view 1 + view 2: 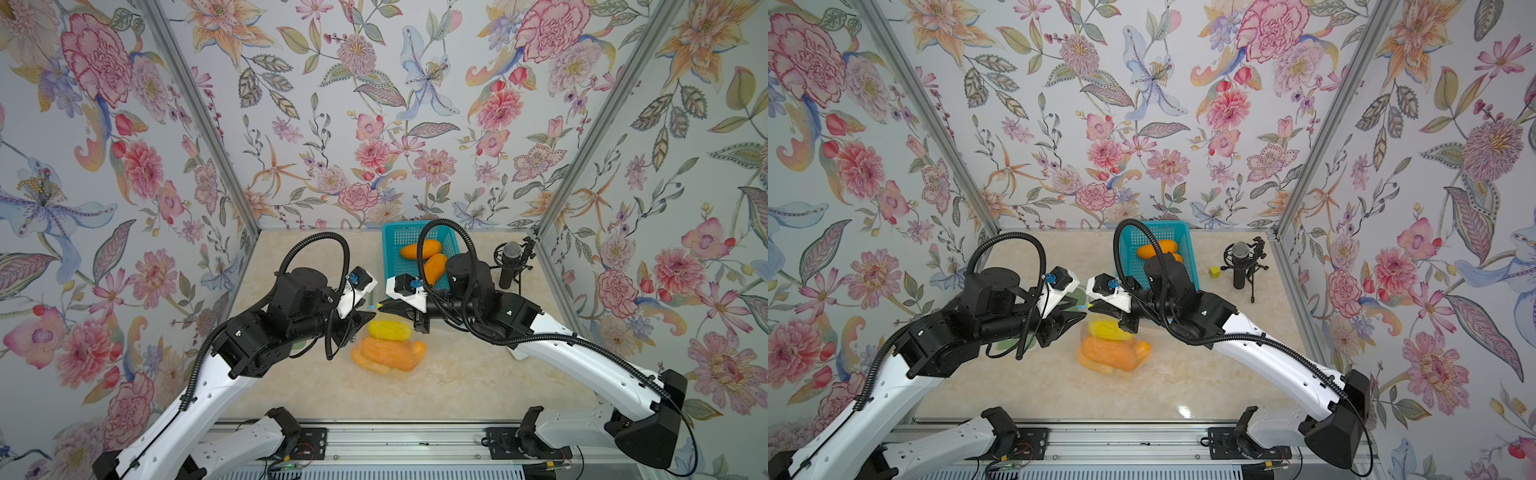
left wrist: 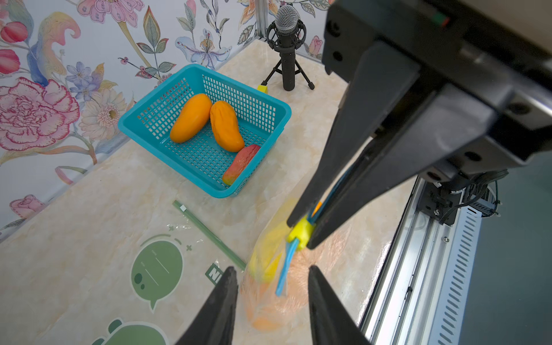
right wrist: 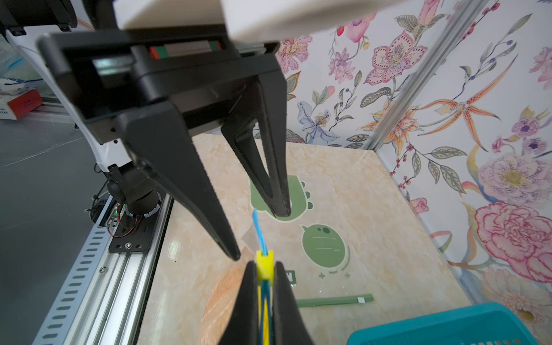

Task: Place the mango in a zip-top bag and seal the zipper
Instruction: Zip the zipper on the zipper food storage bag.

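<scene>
A clear zip-top bag (image 1: 388, 365) (image 1: 1113, 365) lies mid-table with a yellow mango (image 1: 388, 329) and orange mangoes (image 1: 390, 353) inside. Its blue zipper strip (image 2: 285, 268) (image 3: 259, 230) is lifted at the bag's far end. My right gripper (image 1: 380, 306) (image 3: 265, 265) is shut on the yellow zipper slider (image 2: 300, 234) (image 3: 264, 260). My left gripper (image 1: 363, 320) (image 2: 271, 268) faces it, open. Its fingers stand either side of the strip's free end without touching it.
A teal basket (image 1: 388, 232) (image 2: 134, 131) at the back holds three more mangoes (image 2: 191, 118). A microphone on a tripod (image 1: 510, 262) and a small yellow cube (image 1: 1214, 272) stand at the back right. A second flat bag with green print (image 2: 155, 268) lies under the left arm.
</scene>
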Robot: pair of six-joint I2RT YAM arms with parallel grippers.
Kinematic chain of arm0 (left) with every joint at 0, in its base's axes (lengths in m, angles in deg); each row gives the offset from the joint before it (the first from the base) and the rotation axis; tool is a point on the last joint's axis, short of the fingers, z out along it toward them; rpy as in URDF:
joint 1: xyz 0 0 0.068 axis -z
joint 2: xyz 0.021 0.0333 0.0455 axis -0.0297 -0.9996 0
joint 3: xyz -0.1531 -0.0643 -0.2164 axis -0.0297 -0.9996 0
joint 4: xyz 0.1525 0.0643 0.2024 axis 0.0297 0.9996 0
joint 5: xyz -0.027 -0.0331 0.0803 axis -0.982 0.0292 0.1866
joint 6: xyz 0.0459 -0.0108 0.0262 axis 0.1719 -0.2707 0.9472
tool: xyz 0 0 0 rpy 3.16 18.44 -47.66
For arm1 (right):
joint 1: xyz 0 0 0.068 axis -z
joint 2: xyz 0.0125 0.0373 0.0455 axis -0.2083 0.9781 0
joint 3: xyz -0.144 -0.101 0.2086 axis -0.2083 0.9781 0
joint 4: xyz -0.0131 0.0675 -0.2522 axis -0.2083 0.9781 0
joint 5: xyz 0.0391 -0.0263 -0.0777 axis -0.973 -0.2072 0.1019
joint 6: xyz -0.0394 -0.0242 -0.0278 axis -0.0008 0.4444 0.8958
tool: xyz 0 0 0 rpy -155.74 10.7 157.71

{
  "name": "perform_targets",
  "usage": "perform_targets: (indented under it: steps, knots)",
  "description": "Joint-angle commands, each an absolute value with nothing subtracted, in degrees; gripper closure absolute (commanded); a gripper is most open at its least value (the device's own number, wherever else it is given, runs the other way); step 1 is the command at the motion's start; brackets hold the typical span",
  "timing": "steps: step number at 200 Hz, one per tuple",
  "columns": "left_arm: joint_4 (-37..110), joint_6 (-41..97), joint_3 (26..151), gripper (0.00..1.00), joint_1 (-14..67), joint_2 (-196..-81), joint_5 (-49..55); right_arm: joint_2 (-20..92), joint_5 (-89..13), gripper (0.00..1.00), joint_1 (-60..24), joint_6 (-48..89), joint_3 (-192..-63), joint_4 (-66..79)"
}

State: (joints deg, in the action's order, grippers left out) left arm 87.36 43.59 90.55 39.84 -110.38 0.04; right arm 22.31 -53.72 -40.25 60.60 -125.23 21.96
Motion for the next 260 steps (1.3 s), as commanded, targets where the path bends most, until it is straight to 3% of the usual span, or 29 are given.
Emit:
perform_targets:
  steps: [1,72,114,150,174,260]
  knots:
    - [86.2,45.0,91.6,0.61,39.1,-108.9,0.8,22.0,-56.3,1.00,-39.6,59.7,-127.0,22.0]
    - [85.3,47.9,91.3,0.56,36.8,-109.7,-7.3,21.3,-59.9,1.00,-39.5,59.5,-126.5,21.8]
    - [85.3,48.4,91.4,0.79,36.4,-111.0,-10.4,20.9,-60.0,1.00,-39.5,59.5,-126.4,21.4]
    - [85.5,48.3,91.2,0.79,36.4,-111.1,-11.9,20.9,-59.5,1.00,-39.3,59.7,-126.4,21.1]
    - [85.3,48.1,90.9,1.00,36.3,-111.4,-12.9,20.9,-59.2,1.00,-39.3,59.7,-126.1,20.9]
    - [85.8,48.6,92.8,1.00,35.9,-110.0,-7.2,18.4,-59.3,0.96,-37.3,58.2,-123.0,21.8]
